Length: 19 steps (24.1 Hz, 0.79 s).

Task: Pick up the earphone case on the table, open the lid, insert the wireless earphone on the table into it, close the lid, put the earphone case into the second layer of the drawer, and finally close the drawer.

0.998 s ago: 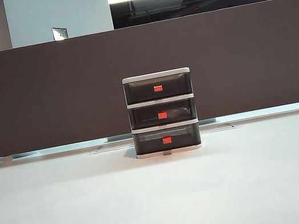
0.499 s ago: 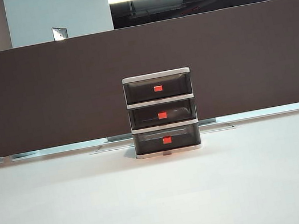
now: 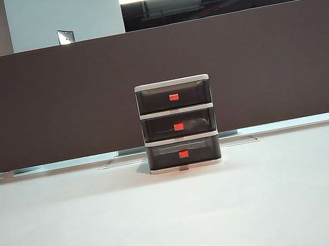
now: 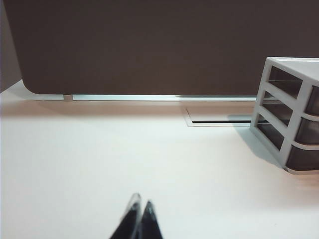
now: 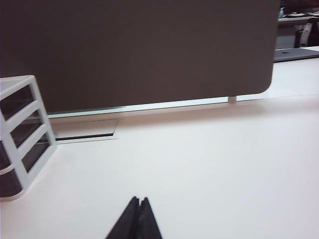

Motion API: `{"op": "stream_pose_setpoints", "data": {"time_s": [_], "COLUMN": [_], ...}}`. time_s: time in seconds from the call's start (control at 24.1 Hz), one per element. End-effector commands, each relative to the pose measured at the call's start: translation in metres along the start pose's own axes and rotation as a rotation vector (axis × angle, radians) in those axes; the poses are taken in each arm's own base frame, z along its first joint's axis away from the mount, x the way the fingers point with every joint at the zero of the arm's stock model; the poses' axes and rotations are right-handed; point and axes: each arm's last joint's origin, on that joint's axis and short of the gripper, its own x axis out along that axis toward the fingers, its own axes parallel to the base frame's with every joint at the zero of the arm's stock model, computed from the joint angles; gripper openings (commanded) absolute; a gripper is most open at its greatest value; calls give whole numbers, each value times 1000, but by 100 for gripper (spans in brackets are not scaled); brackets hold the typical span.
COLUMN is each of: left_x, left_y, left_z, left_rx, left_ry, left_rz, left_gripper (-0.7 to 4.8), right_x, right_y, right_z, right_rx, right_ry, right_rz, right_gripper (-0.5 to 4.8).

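The drawer (image 3: pixel 171 83) stands at the back middle of the white table (image 3: pixel 182 222), all three tiers pushed in. Its second layer (image 3: pixel 193 122) is shut, its red-orange tab facing me. The earphone case and the wireless earphone are out of view in every frame. Neither arm shows in the exterior view. My left gripper (image 4: pixel 140 204) is shut with nothing in it, hovering over bare table well short of the drawer (image 4: pixel 291 114). My right gripper (image 5: pixel 139 200) is shut and empty too, on the drawer's (image 5: pixel 20 134) other side.
A tall dark partition (image 3: pixel 53 104) runs along the table's far edge behind the drawer. A narrow cable slot (image 4: pixel 219 119) lies in the tabletop beside the drawer's base, also seen as the slot (image 5: pixel 84 134) from the right wrist.
The dark piece of the right arm at the exterior view's right edge and its shadows on the table have gone; the arm has drawn back out of that view. The drawer is unchanged.
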Motion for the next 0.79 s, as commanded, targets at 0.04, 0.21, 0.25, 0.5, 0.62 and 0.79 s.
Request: {"op": "stream_pose_setpoints", "data": {"time_s": [0.04,0.21,0.25,0.5,0.62,0.79], "left_x": [0,0,0,0,0,0], "left_y": [0,0,0,0,0,0], "left_z": [1,1,1,1,1,1], "left_rx": [-2,-2,-2,-2,-2,-2], "left_ry": [-11,-11,-11,-11,-11,-11], "left_rz": [-2,-2,-2,-2,-2,-2], "left_gripper": [-5,-5,-5,-5,-5,-5], "right_x": [0,0,0,0,0,0], "right_y": [1,1,1,0,0,0], "right_z": [-1,-2,-3,-5,-5,-5], "right_rx": [-19,-20,-20,-21,-21,-21], "right_ry": [-4,8,16,38,40,40], "right_rz": [30,27,27,18,18,18], "right_gripper": [-1,-1,-1,-1,-1,-1]}}
